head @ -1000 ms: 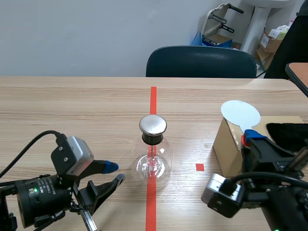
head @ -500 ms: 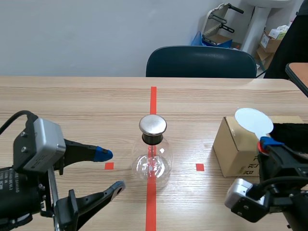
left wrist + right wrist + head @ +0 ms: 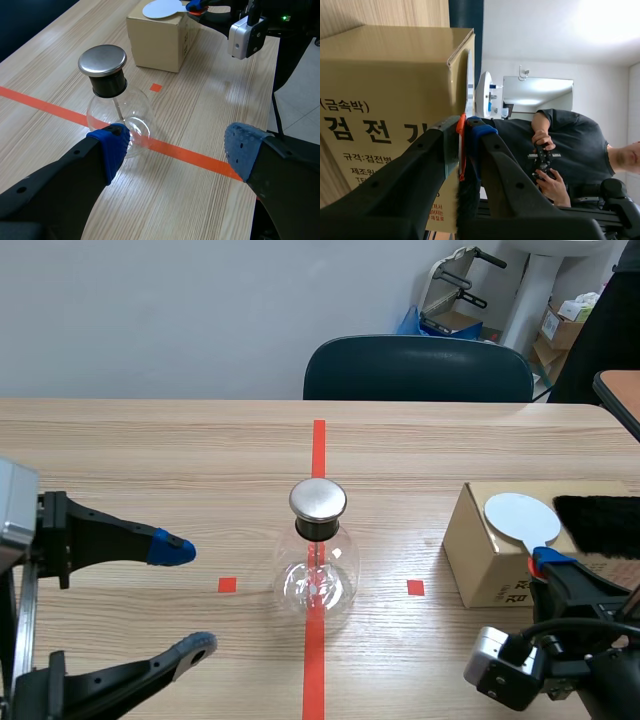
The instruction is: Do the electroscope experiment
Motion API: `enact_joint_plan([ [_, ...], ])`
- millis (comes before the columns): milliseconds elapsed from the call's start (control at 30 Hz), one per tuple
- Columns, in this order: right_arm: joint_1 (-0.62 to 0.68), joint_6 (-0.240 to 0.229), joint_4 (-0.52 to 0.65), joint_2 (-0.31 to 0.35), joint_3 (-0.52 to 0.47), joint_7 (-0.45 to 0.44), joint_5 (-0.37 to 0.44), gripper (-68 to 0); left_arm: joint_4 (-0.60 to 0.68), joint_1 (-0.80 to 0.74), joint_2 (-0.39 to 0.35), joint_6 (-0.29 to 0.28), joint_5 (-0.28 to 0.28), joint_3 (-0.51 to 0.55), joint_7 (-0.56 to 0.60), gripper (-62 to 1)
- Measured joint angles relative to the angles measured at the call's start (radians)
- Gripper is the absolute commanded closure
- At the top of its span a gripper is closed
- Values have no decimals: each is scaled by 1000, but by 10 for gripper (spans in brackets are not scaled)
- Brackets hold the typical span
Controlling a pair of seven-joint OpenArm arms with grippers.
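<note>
Scene view: a glass electroscope flask (image 3: 318,575) with a metal cap (image 3: 318,499) stands on the red centre tape line of the desk (image 3: 150,460). Over the last second the left arm has drawn back to its own side and the left jaws have spread wide. Their blue pads (image 3: 170,551) now sit well apart from the flask. The right arm has eased back toward the robot, keeping a white disc paddle (image 3: 518,517) over the cardboard box (image 3: 478,565), well apart from the cap. The right wrist view shows the right jaws narrow, clamped on the paddle's handle (image 3: 461,145). Bringing the disc to the cap probably remains to be done. In the left wrist view the flask stands ahead of the left jaws, beyond one pad, not between them.
</note>
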State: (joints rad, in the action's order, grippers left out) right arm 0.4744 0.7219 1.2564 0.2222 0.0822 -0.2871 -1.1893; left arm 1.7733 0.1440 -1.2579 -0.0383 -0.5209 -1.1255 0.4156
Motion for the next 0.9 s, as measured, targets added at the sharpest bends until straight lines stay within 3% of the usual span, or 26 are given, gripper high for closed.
enact_joint_plan([
  [100, 0, 0, -1, 0, 0, 8, -8, -10, 32, 0, -39, -1, -11, 0, 0, -425],
  [333, 0, 0, -1, 0, 0, 8, -7, -10, 90, -2, -131, -84, -11, 0, 37, -424],
  [567, 0, 0, -1, 0, 0, 7, -7, -17, 130, -53, -217, -86, -11, 0, 139, -424],
  [667, 0, 0, -1, 0, 0, 7, -7, -107, 130, -52, -219, -86, -14, 0, 143, -424],
  [900, 0, 0, -1, 0, 0, 7, -7, -495, 130, -52, -219, -85, -15, 0, 211, -424],
])
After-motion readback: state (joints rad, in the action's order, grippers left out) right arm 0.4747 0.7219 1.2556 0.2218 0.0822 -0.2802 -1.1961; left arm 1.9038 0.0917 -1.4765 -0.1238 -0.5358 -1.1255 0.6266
